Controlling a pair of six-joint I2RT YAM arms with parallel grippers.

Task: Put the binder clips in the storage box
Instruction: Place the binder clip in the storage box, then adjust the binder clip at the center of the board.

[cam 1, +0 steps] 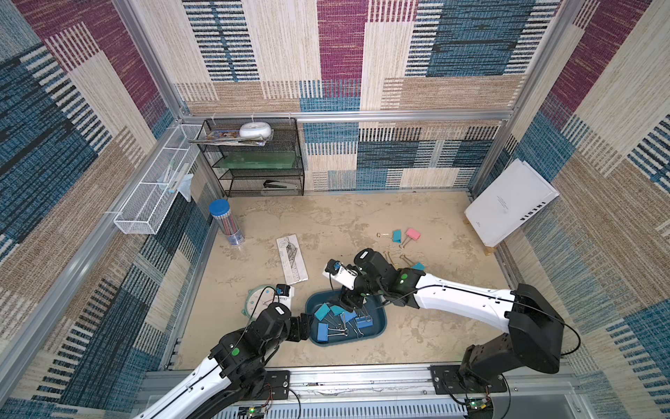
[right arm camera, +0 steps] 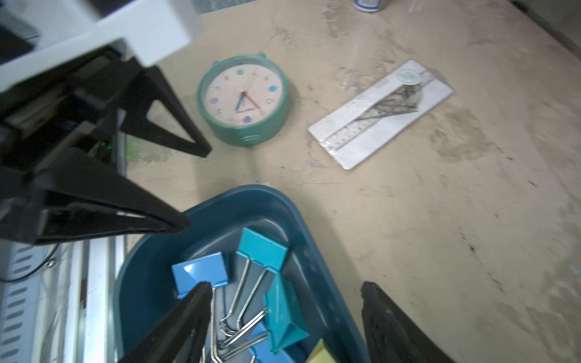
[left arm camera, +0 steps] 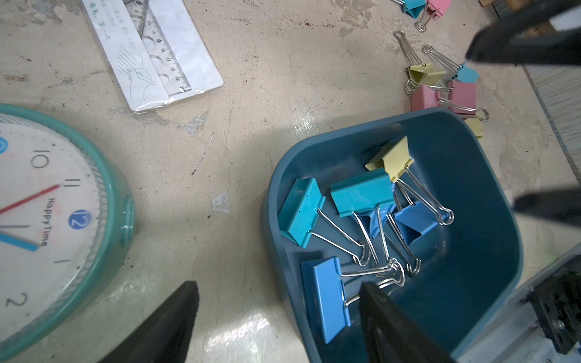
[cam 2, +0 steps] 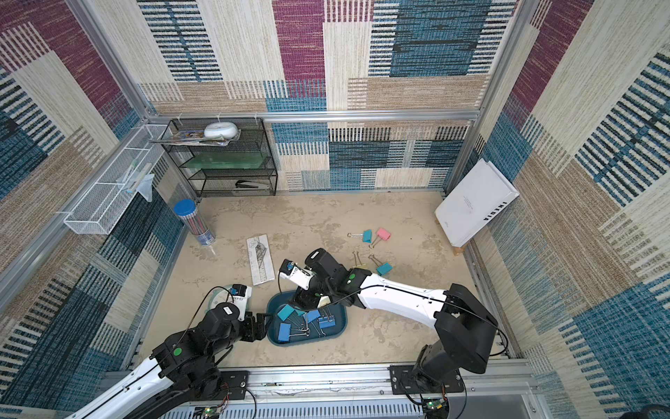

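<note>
Top view: box (cam 1: 380, 328) at front of bench (cam 1: 362, 217), holding blue, teal and yellow clips (cam 1: 322, 311); loose clips (cam 1: 412, 234) close together behind.
Left wrist: left end effector (left arm camera: 278, 284) wide, astride the box rim.
Right wrist: right end effector (right arm camera: 286, 284) wide, empty, above the box.
Clips: likely light, stiff, slick; pinch across the body.

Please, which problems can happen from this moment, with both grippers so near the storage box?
1. The left gripper stands open across the storage box wall, one finger inside; a sideways move may push or tip the box.
2. The wire handles of the clips in the box cross each other; the open right gripper above them may hook one when it lifts.
3. The pink clips lie close to other clips, so picking them may bump those.
</note>
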